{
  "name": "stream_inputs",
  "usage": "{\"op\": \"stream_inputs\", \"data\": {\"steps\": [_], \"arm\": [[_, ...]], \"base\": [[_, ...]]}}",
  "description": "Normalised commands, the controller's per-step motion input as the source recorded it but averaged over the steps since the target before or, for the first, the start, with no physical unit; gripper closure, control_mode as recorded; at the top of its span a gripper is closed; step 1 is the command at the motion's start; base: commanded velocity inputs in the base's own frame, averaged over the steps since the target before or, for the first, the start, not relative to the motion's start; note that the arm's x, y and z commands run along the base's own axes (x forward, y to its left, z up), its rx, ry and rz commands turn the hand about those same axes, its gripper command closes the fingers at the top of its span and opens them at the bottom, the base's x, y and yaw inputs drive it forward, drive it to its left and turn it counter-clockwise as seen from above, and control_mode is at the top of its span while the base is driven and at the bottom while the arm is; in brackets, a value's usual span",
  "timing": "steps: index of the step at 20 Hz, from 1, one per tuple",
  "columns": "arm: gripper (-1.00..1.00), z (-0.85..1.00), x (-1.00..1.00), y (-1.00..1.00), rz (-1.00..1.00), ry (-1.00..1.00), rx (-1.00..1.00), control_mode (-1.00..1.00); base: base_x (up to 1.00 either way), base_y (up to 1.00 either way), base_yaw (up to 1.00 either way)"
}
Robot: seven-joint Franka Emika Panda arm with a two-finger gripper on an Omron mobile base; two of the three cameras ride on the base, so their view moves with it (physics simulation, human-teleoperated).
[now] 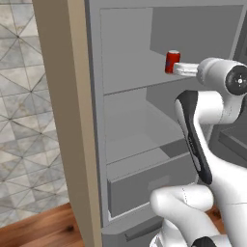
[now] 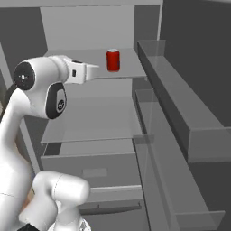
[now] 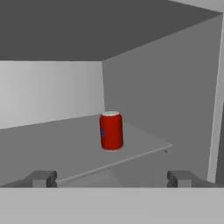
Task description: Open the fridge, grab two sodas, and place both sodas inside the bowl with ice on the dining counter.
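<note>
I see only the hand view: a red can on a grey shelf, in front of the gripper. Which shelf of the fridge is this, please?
Observer: The can stands on the top shelf of the open fridge; one lower shelf and a drawer show beneath it.
Operator: Is the gripper already at the can?
Observer: No. In the right base view the open gripper stops short of the can, with a gap between them.
Operator: Is anything else near the can?
Observer: The door's shelves run along the right side in that view, apart from the can.
</note>
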Motion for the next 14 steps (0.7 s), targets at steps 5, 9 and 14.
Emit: {"op": "stream_inputs", "data": {"steps": [5, 9, 14], "arm": [[-1.00, 0.00, 0.33, 0.00, 0.00, 0.01, -0.05, -1.00], [-1.00, 0.00, 0.42, 0.00, 0.00, 0.01, -0.02, -1.00], [-1.00, -0.01, 0.44, -0.03, 0.00, 0.01, -0.01, -1.00]], "base": [[0.00, 0.00, 0.00], [0.00, 0.00, 0.00], [0.00, 0.00, 0.00]]}}
